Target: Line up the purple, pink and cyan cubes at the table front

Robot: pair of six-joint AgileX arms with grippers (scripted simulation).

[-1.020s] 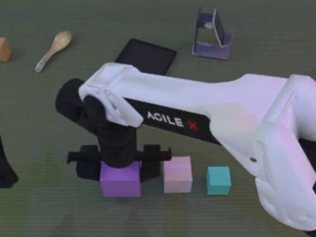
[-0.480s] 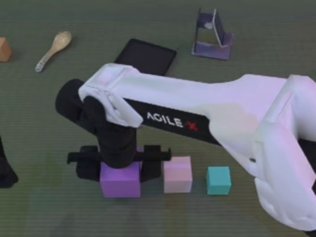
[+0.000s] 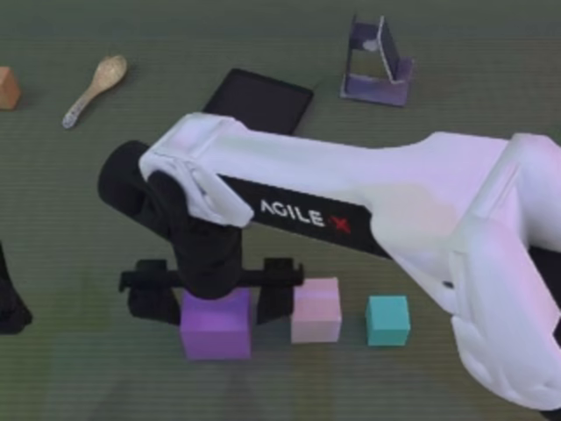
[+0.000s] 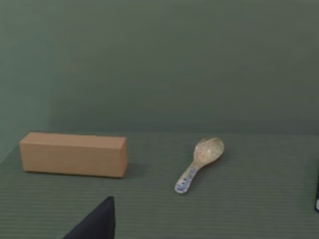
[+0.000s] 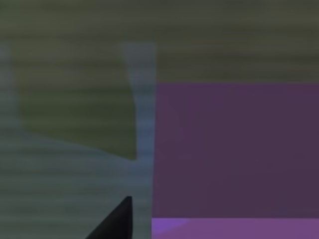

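Note:
Three cubes stand in a row near the table's (image 3: 491, 79) front edge: the purple cube (image 3: 216, 326) at the left, the pink cube (image 3: 316, 310) in the middle, the cyan cube (image 3: 387, 320) at the right. My right gripper (image 3: 213, 294) hangs over the purple cube's far side and is open, one finger on each side, clear of its faces. The right wrist view shows the purple cube (image 5: 234, 149) close up beside one dark fingertip (image 5: 117, 221). My left arm (image 3: 9, 307) is parked at the left edge, with one fingertip (image 4: 102, 221) showing and bare table beside it.
At the back left lie an orange block (image 3: 8, 88) and a speckled spoon (image 3: 95, 88), which the left wrist view also shows as block (image 4: 73, 154) and spoon (image 4: 200, 164). A black tablet (image 3: 259, 99) and a purple phone stand (image 3: 377, 66) sit at the back.
The right gripper's fingers have spread apart and let go of the purple cube, which now sits slightly further right and nearer the front. The left arm has not moved.

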